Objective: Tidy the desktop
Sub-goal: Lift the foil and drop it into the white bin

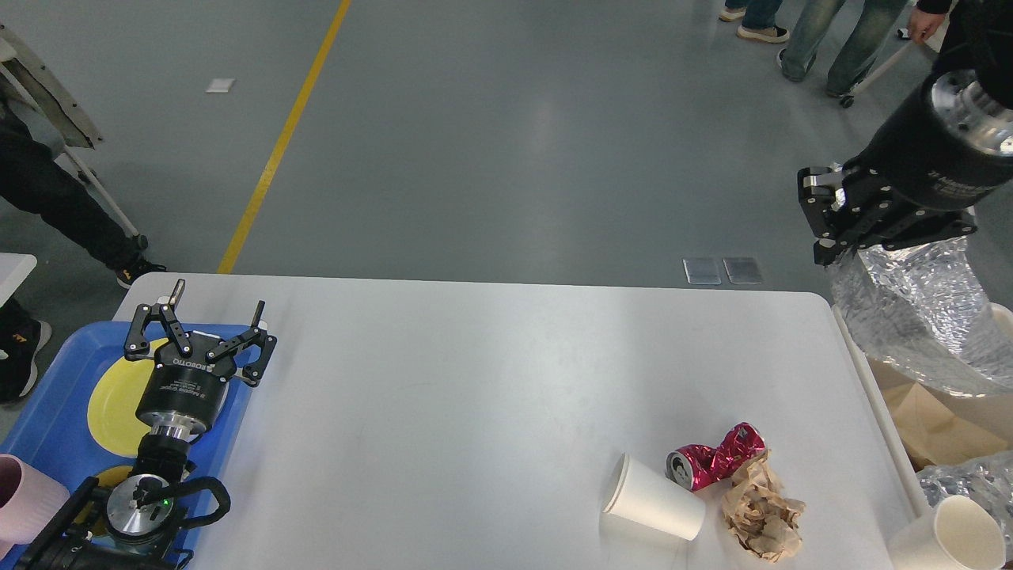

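The white desktop [475, 396] fills the lower half of the head view. On its near right lie a tipped white paper cup [653, 500], a crushed red can [716, 457] and a crumpled brown paper wad [761, 511]. My right gripper [839, 241] hangs high at the right, shut on a crinkled silver foil bag [918, 317] that dangles over the cream bin [878, 404]. My left gripper [214, 313] stands open over the blue tray [47, 396], holding nothing.
The tray carries a yellow plate [111, 396] and a pink cup [24, 499]. The bin holds brown paper [942, 423], foil and a white cup [950, 534]. People's legs stand on the grey floor beyond the desktop.
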